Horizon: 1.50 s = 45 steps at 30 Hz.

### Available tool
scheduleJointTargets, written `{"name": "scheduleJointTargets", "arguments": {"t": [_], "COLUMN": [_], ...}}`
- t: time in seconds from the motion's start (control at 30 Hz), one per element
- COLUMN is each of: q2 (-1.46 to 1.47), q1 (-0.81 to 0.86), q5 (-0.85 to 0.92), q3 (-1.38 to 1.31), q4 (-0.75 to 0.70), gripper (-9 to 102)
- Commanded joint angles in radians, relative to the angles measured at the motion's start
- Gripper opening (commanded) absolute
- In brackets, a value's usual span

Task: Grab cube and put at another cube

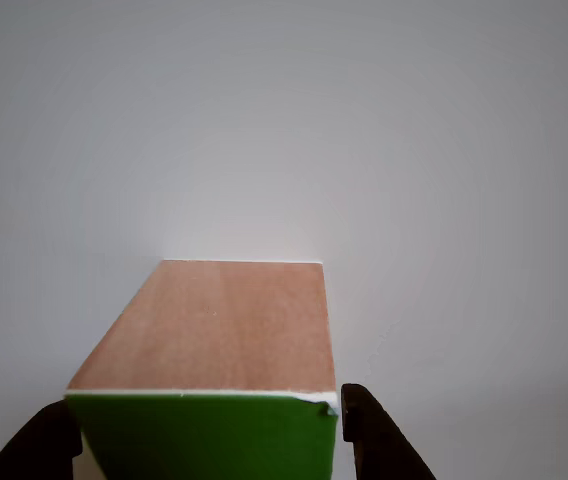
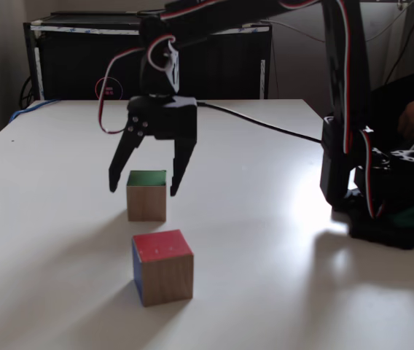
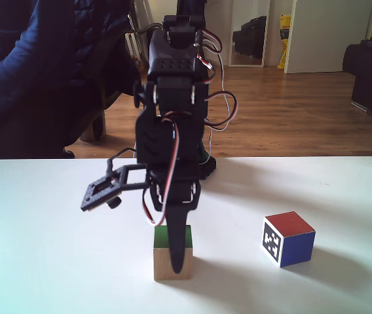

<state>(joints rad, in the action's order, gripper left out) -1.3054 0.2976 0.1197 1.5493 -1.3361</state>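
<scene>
Closest to my lens in the other view sat the cube (image 1: 209,350), its smooth light-brown wooden side running away from me, its bright green face at the bottom edge, a whitish line between them. My two dark fingertips stood one on either side of it, spread apart, so my gripper (image 1: 204,440) was open and straddling the cube without clamping it.

In a fixed view, from left to right: a plain, matt white table (image 2: 47,240) stretched out from the left edge; on it stood the cube (image 2: 147,195), green face up, my gripper (image 2: 141,191) hanging over it with fingers splayed; nearer the camera and just to the right stood another cube (image 2: 162,267), red on top, wooden at the front, well apart from the first. My black base (image 2: 382,197) was at the right.

In another fixed view, a person's dark blue sleeve (image 3: 22,72) filled the left, then the cube (image 3: 171,254), then another cube (image 3: 288,239) showing a black-and-white marker face. Behind lay a wooden floor (image 3: 291,111) and white doors.
</scene>
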Motion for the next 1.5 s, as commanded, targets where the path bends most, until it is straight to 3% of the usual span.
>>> {"name": "scheduleJointTargets", "arguments": {"t": [0.0,0.27,0.73,0.9,1.23,1.47], "q2": [0.018,0.106,0.114,0.072,-0.341,-0.402], "q1": [-0.014,-0.025,-0.017,-0.026,-0.227,-0.387], "q5": [-0.006,-0.029,-0.066,-0.078,-0.158,-0.245], "q3": [-0.052,-0.107,-0.132,-0.127,0.011,-0.046], "q4": [0.008,0.012,0.021,0.009,-0.123,-0.239], "gripper": [40,36,16,16,17,17]}}
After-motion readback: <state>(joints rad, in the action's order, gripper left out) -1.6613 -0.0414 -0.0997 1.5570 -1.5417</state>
